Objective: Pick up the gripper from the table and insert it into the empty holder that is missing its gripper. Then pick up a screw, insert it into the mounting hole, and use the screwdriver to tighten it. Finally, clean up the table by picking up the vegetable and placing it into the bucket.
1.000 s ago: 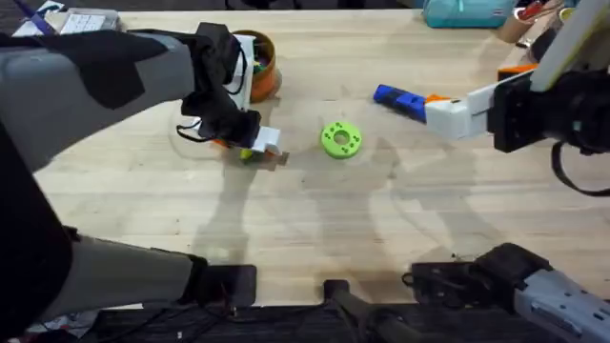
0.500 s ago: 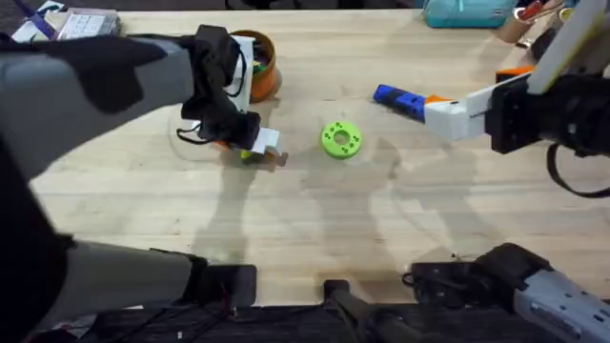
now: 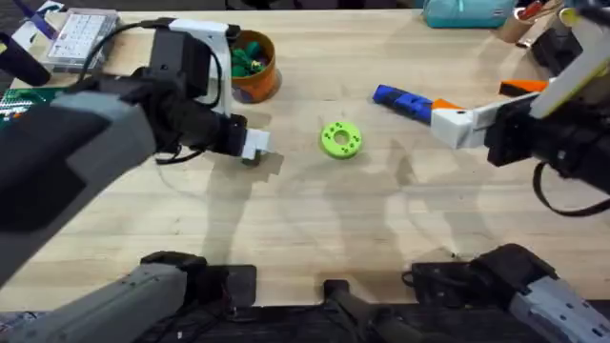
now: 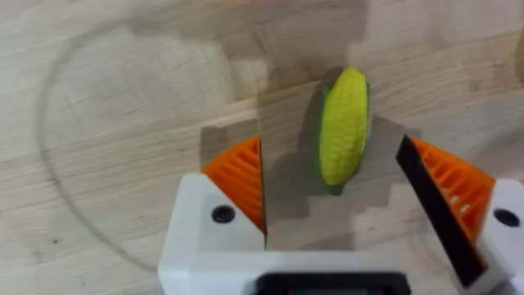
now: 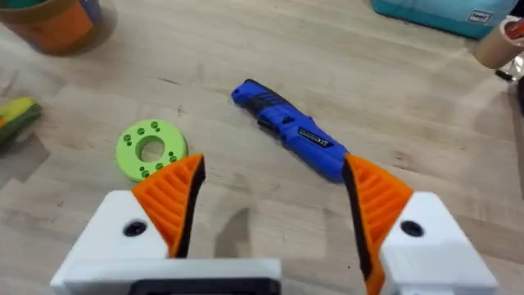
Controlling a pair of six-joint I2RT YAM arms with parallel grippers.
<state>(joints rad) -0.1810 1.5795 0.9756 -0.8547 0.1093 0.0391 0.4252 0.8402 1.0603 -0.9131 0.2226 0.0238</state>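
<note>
The vegetable (image 4: 344,131), a small yellow-green corn-like piece, lies on the wooden table between the orange ribbed fingers (image 4: 241,180) of my left gripper (image 4: 330,147). That gripper is open, and neither pad touches the piece. From above, the left gripper (image 3: 250,145) hovers just in front of the orange bucket (image 3: 252,67), which has green pieces inside. My right gripper (image 5: 274,161) is open with nothing in it and faces the blue screwdriver (image 5: 286,129), which lies flat beyond its tips. The right wrist view also catches the vegetable (image 5: 16,115) far off. The holder and the screw are out of view.
A lime-green ring (image 3: 341,139) sits mid-table between the two grippers. A keypad-like box (image 3: 84,30) is at the back left and a teal container (image 3: 467,11) at the back right. An orange-and-dark object (image 3: 519,86) shows behind the right arm.
My left arm has swung leftward and uncovered the inside of the bucket, while its gripper stays over the vegetable. The right gripper has barely shifted.
</note>
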